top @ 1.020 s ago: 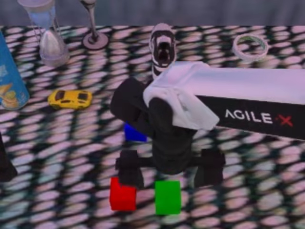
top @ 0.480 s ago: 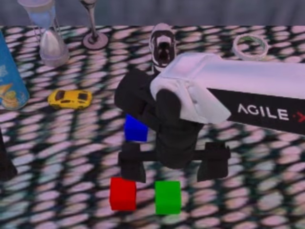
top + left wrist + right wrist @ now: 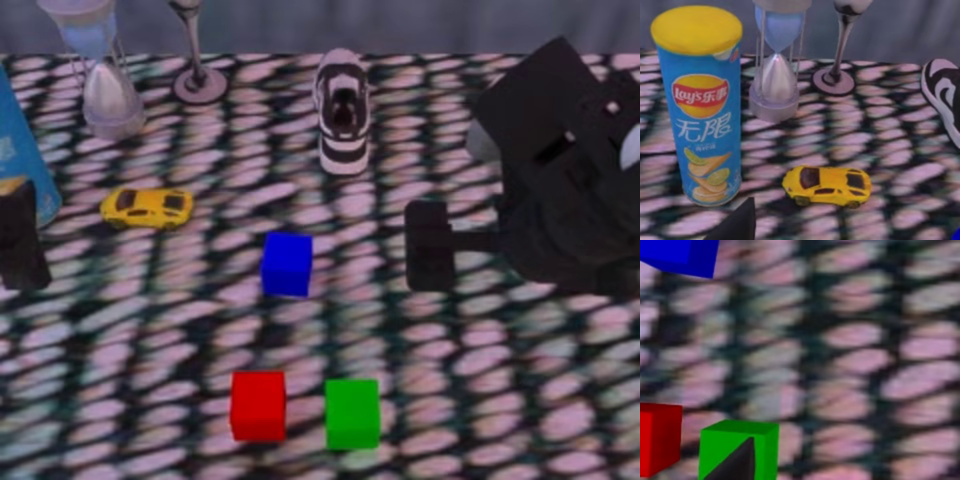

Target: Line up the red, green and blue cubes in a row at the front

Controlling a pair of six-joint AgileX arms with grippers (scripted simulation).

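Now the red cube [image 3: 258, 405] and green cube [image 3: 352, 413] sit side by side, apart, at the desk's [image 3: 150, 320] front; the blue cube [image 3: 287, 264] lies behind them, nearer the red one. Right of the blue cube hangs the right tool [image 3: 520, 240], empty, its spread impossible to tell. Far left waits the left tool [image 3: 20, 240], likewise unreadable.

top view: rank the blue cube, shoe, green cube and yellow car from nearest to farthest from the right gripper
From the right gripper:
1. Shoe, toward the back, and blue cube, mid-table: too close to call.
2. Green cube, front.
3. Yellow car, far left.
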